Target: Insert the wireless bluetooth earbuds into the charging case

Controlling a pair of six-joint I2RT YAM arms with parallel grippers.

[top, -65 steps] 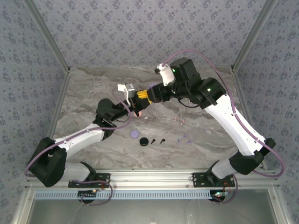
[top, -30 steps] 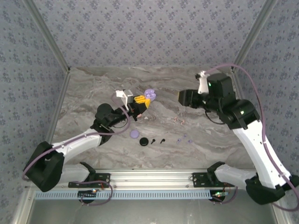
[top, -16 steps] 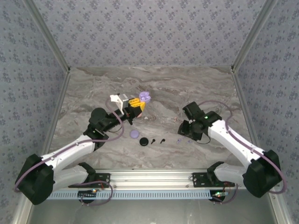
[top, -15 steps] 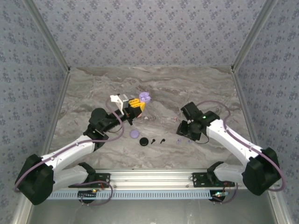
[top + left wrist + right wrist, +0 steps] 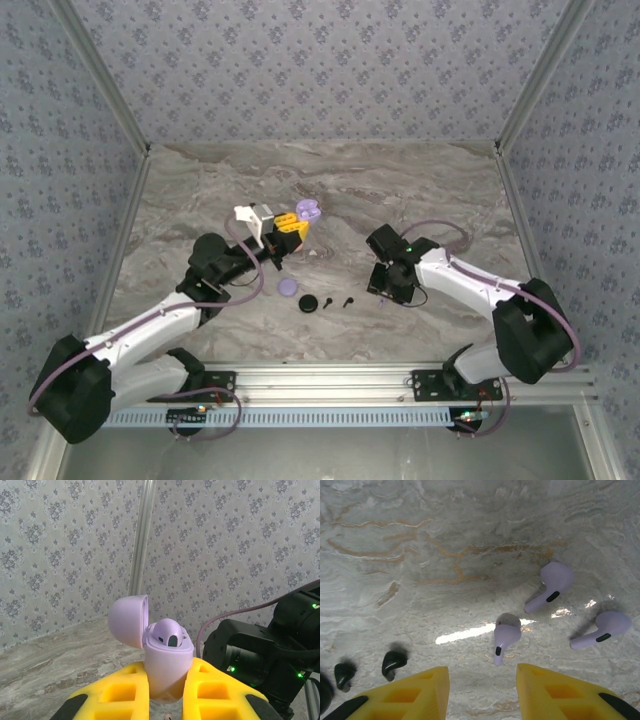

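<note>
My left gripper (image 5: 167, 682) is shut on an open purple charging case (image 5: 167, 660), held upright above the table. Its lid (image 5: 129, 621) hangs open to the left and one purple earbud (image 5: 169, 634) sits in it. From above, that case (image 5: 310, 209) is at the tip of the left gripper (image 5: 300, 220). My right gripper (image 5: 481, 672) is open, low over the table. A purple earbud (image 5: 507, 631) lies just ahead of its gap. Two more purple earbuds (image 5: 551, 582) (image 5: 602, 627) lie to the right. From above, the right gripper (image 5: 384, 290) is right of centre.
Two black earbuds (image 5: 394, 662) (image 5: 344, 674) lie left of the right gripper. From above, a round purple case (image 5: 288, 287), a round black case (image 5: 308, 303) and the black earbuds (image 5: 348, 301) sit mid-table. Patterned walls enclose the marbled table (image 5: 200, 190).
The right arm has swung from beside the left gripper down to the table by the purple earbuds. The left arm has drawn slightly left with the case still gripped.
</note>
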